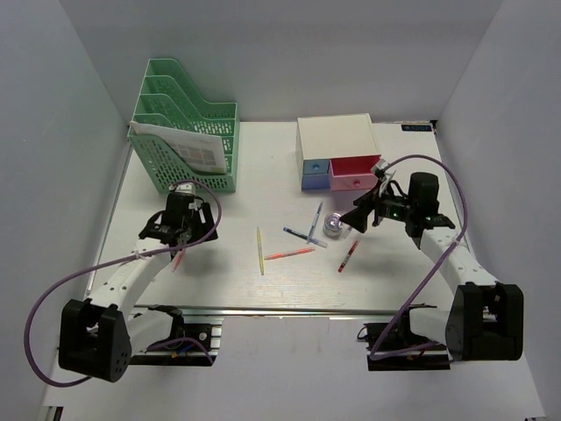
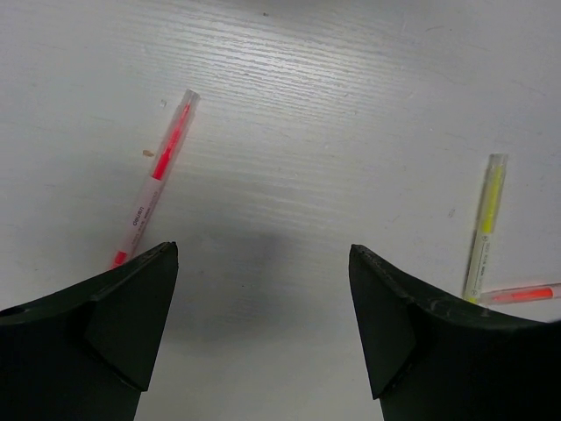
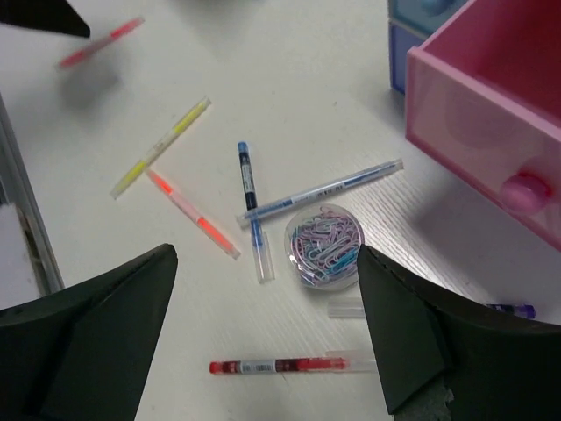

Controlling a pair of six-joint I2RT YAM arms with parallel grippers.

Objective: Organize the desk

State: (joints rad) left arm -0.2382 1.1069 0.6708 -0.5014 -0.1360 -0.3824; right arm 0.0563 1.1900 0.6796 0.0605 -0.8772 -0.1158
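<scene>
Left pincer (image 2: pixel 263 254) is spread wide with nothing in it, hovering low over the flat white tabletop desk (image 1: pixel 237 210). A clear-barrelled orange-red pen (image 2: pixel 158 180) pokes out from behind one of its fingers. Right pincer (image 3: pixel 266 254) is just as wide and empty, hanging over the pen pile, with a small round clear tub of pastel paperclips (image 3: pixel 326 246) pretty much under it.

Handling-wise, the desk is hard, smooth and fixed, so not something you grab. It fills the floor between the grey walls, with a metal rail (image 1: pixel 289 310) on its near edge. It's the clutter you lift. The pens look light, stiff and thin, and I'd bet they roll on that slick top, so pinch across the barrel mid-length. The tub is light, probably slippery, and would likely spill if tipped, so take it by the sides, upright.

Counts:
- **Pens:** seven.
  - that lone orange-red one on the left
  - a yellow pen (image 3: pixel 162 146)
  - a second orange pen (image 3: pixel 193 213)
  - a short blue pen (image 3: pixel 248 184), crossed by a long blue pen (image 3: pixel 320 191)
  - a dark red pen (image 3: pixel 276 366)
  - a clear pen with a purple end (image 3: pixel 513 309), half hidden behind the right finger
- **Tub:** one.
- **Drawers:** one white drawer box (image 1: pixel 337 136), with a pink drawer (image 3: pixel 491 114) pulled open and a blue drawer (image 1: pixel 315 174) next to it.
- **File rack:** one green mesh file rack (image 1: pixel 188 123) at back left, with paper in it.
</scene>
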